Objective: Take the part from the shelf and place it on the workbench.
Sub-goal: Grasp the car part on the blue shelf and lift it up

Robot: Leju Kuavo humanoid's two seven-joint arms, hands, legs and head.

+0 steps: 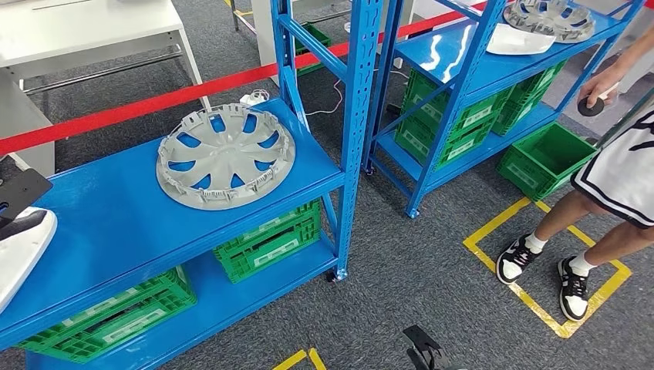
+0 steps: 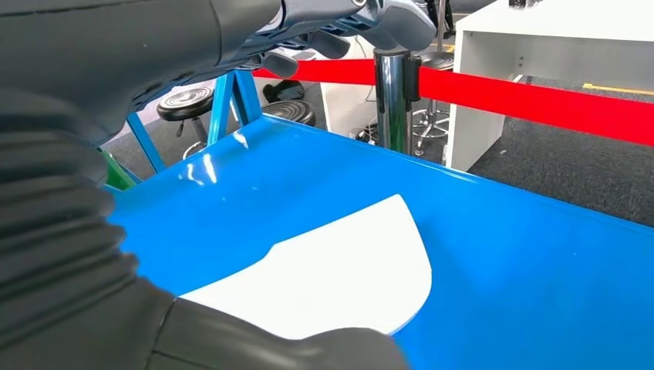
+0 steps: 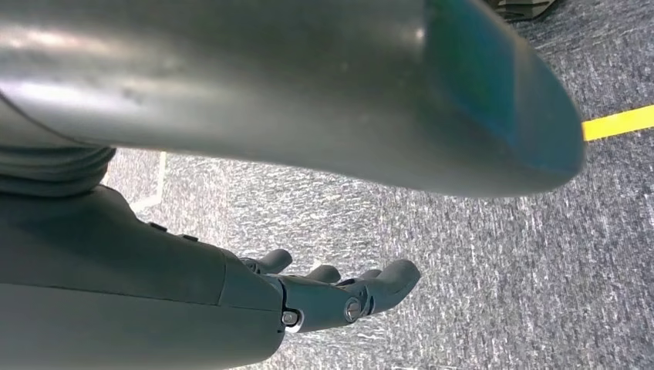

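right hand (image 3: 339, 297): your fingers hang loosely apart over carpet, holding nothing
left hand (image 2: 339, 31): grasp unclear
part (image 1: 226, 156): flat on blue shelf (image 1: 116, 223)

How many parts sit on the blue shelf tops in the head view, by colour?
Grey wheel covers: 2
White parts: 2
Total: 4

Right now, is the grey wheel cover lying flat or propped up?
Lying flat: the wheel cover rests rim-down on the blue shelf, nothing leaning under it.
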